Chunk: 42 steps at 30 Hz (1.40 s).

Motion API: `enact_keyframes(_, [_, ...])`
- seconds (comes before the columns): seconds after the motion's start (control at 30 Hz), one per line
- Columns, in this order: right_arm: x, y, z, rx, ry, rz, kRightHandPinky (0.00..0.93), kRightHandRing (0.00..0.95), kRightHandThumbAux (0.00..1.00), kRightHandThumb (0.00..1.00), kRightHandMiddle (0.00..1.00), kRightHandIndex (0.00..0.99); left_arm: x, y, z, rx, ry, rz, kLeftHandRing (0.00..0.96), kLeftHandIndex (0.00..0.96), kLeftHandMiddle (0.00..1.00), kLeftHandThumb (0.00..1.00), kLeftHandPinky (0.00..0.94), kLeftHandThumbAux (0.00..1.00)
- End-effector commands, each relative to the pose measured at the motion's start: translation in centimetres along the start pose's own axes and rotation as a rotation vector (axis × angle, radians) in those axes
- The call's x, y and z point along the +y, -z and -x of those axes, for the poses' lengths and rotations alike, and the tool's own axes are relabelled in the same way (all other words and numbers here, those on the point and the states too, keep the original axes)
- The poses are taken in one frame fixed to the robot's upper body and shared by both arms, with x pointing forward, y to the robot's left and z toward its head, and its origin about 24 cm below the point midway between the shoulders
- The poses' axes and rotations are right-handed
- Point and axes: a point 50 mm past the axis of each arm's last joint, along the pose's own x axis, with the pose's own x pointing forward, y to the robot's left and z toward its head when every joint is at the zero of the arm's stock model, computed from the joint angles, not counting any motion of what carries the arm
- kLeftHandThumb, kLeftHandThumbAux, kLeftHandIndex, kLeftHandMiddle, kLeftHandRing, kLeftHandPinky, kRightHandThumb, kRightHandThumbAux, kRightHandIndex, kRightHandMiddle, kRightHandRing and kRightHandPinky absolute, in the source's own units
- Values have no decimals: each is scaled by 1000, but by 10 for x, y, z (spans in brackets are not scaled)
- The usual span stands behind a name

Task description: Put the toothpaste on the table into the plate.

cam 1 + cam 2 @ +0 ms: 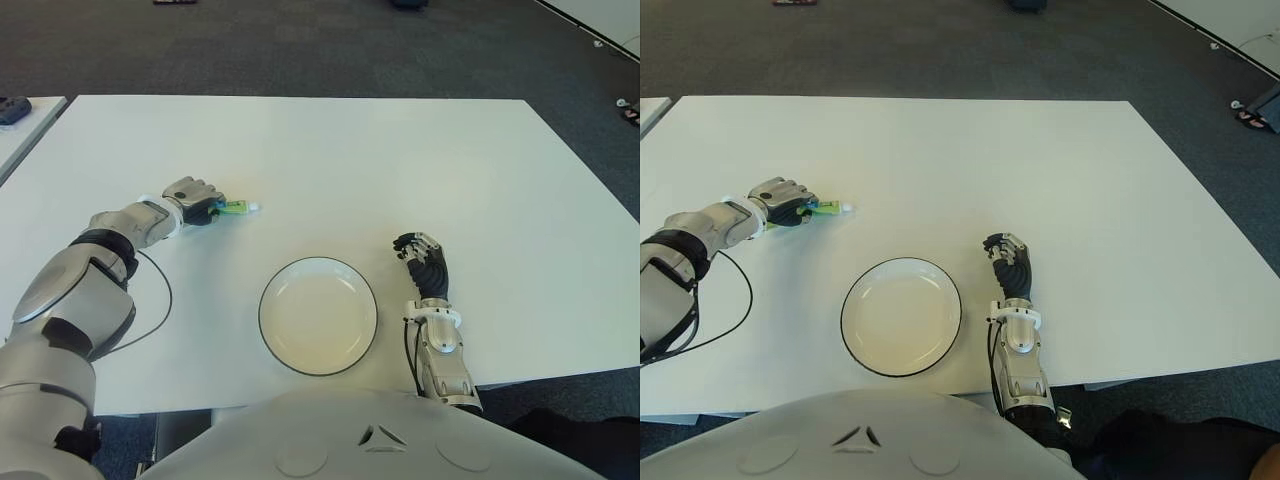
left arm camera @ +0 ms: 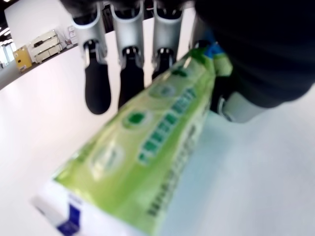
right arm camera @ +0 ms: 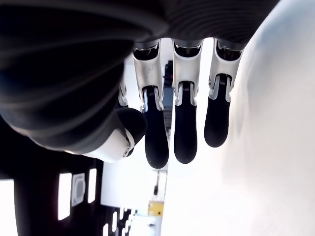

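Toothpaste in left hand's grasp, plate still empty.

We see the green toothpaste tube [image 1: 236,207] low at the table [image 1: 400,160], up-left of the white plate [image 1: 318,315], its capped end poking out toward the plate. Left hand [image 1: 192,200] has fingers [image 2: 96,83] curled around the tube; whether it has left the surface we cannot tell. Right hand [image 1: 424,262] shows just right of the plate, fingers loosely curled, holding nothing. We judge the step as grasp made, carry pending; next move calls for a lift, then a swing right and nearer over the plate before letting go.
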Motion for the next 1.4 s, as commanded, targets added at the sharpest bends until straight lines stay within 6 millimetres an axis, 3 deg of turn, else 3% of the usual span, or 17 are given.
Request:
enact_keyframes(0.03, [-1, 1, -2, 10, 2, 11, 439, 451, 726, 700, 484, 429, -13, -4, 1, 4, 64, 5, 664, 430, 678, 704, 621, 706])
enact_keyframes(0.57, [-1, 1, -3, 17, 12, 21, 437, 448, 727, 700, 480, 428, -12, -1, 1, 35, 56, 39, 664, 430, 678, 702, 615, 709])
enact_keyframes(0.87, [-1, 0, -2, 18, 12, 18, 437, 449, 728, 698, 482, 427, -11, -1, 2, 64, -17, 158, 694, 435, 711, 706, 677, 711])
enact_keyframes(1.07, [-1, 0, -2, 20, 10, 18, 432, 445, 728, 698, 480, 427, -8, 1, 4, 77, -81, 371, 720, 436, 738, 707, 690, 714])
enact_keyframes(1.4, [-1, -1, -2, 21, 9, 17, 431, 441, 727, 699, 478, 429, 3, 6, 9, 40, -143, 582, 727, 436, 751, 708, 701, 717])
